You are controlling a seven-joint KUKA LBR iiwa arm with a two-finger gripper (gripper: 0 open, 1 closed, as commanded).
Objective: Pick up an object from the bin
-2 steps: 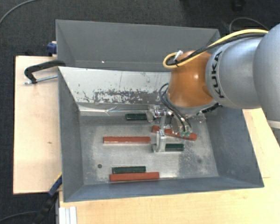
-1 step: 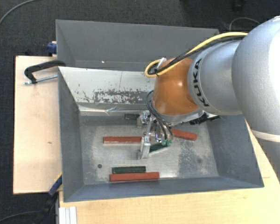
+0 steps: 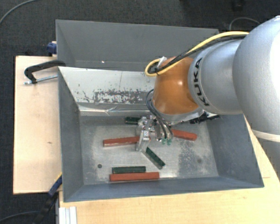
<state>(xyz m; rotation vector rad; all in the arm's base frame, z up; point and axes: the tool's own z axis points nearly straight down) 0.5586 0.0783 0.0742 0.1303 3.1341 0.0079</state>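
Observation:
My gripper (image 3: 153,138) hangs low over the middle of the bin floor, open, with nothing showing between its fingers. Its left finger (image 3: 142,140) touches or overlaps the right end of a red-brown bar (image 3: 118,142) that lies flat and runs out to the left. Just below the gripper a dark green bar (image 3: 155,157) lies at a slant. A red bar (image 3: 185,135) sticks out on the gripper's right, its left end hidden under the wrist. Behind the gripper, near the back slope, is a short dark green bar (image 3: 132,121).
Near the front wall a dark green bar (image 3: 129,170) and a longer red bar (image 3: 134,176) lie side by side. The arm and its orange cover hide the bin's right back part. The left and right front parts of the floor are bare.

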